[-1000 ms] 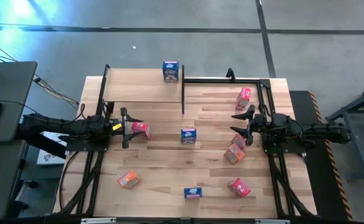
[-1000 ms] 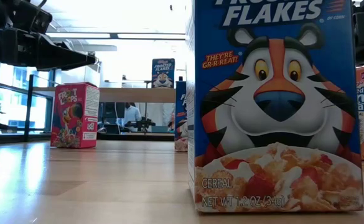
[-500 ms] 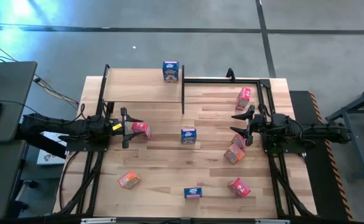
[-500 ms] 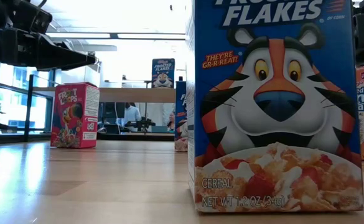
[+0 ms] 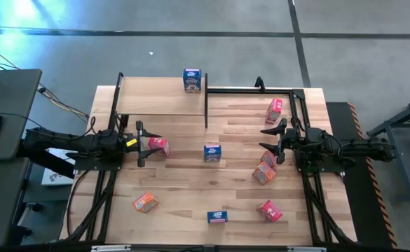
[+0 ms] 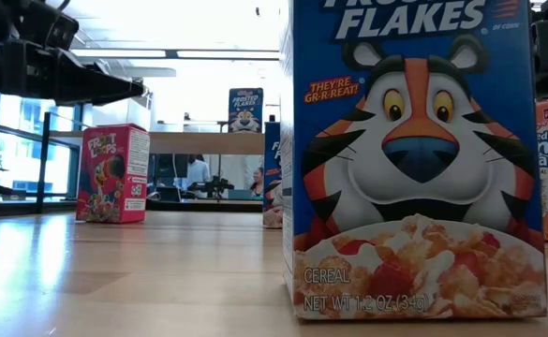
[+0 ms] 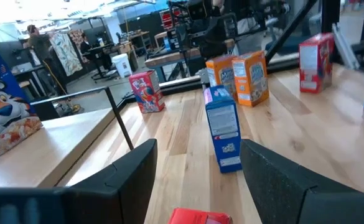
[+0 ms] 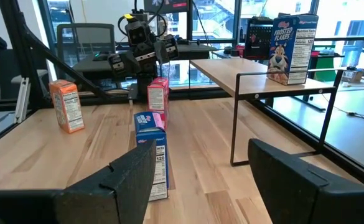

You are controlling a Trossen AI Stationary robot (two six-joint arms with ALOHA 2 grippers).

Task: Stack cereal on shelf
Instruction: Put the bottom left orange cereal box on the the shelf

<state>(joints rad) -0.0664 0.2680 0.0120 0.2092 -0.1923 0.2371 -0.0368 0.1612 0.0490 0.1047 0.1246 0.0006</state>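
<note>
Left hand (image 5: 142, 144) part open above pink box (image 5: 158, 145), right hand (image 5: 273, 142) open near table's (image 5: 190, 203) right edge, blue box (image 5: 192, 80) set on shelf (image 5: 159, 102)

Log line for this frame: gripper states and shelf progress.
left gripper: open above pink box | right gripper: open, empty, beside orange boxes | shelf: one blue box
</note>
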